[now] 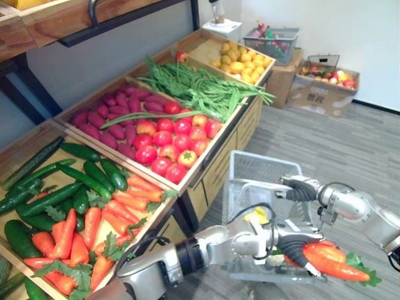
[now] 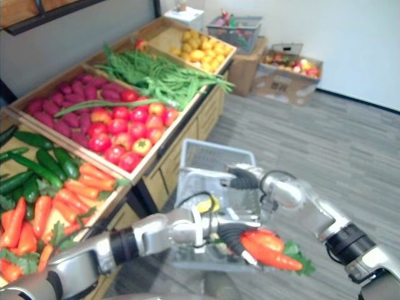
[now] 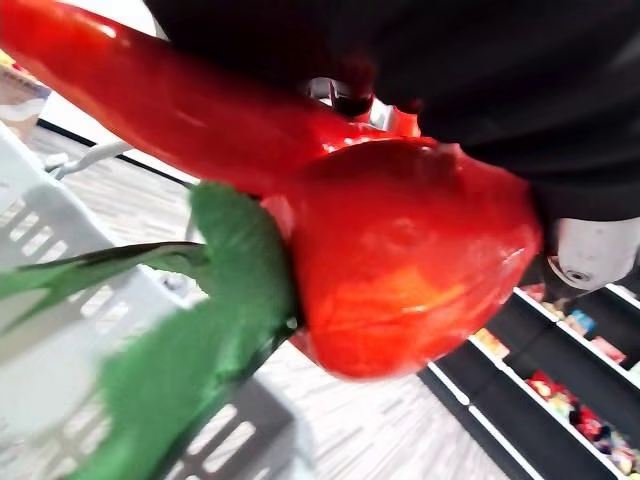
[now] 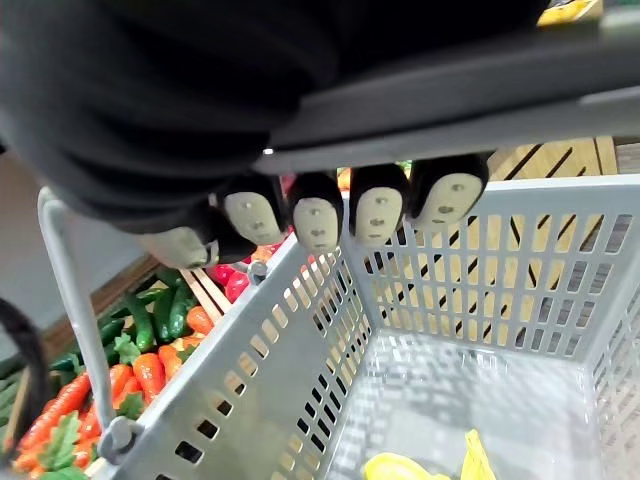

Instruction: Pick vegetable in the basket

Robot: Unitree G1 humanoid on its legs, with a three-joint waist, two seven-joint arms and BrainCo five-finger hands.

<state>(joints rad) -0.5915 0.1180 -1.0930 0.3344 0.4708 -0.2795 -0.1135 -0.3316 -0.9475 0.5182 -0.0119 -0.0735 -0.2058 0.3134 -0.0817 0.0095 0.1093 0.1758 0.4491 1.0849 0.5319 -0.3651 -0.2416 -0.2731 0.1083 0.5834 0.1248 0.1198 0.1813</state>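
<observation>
My left hand (image 1: pixel 295 245) is shut on two orange-red carrots (image 1: pixel 337 265) with green leaves, held over the near end of the grey plastic basket (image 1: pixel 259 164). Up close, the carrots (image 3: pixel 400 260) lie against the palm, with the basket's wall (image 3: pixel 60 330) beside the leaves. My right hand (image 1: pixel 301 189) is at the basket's right side. Its pale-tipped fingers (image 4: pixel 382 212) curl round the grey handle bar. A yellow item (image 4: pixel 400 468) lies on the basket's (image 4: pixel 300 350) floor.
To the left, a wooden stall holds crates of carrots and cucumbers (image 1: pixel 69 206), tomatoes (image 1: pixel 175 140), green beans (image 1: pixel 200 87) and yellow fruit (image 1: pixel 240 62). Cardboard boxes of fruit (image 1: pixel 325 84) and another basket (image 1: pixel 272 40) stand at the back wall. Grey floor lies to the right.
</observation>
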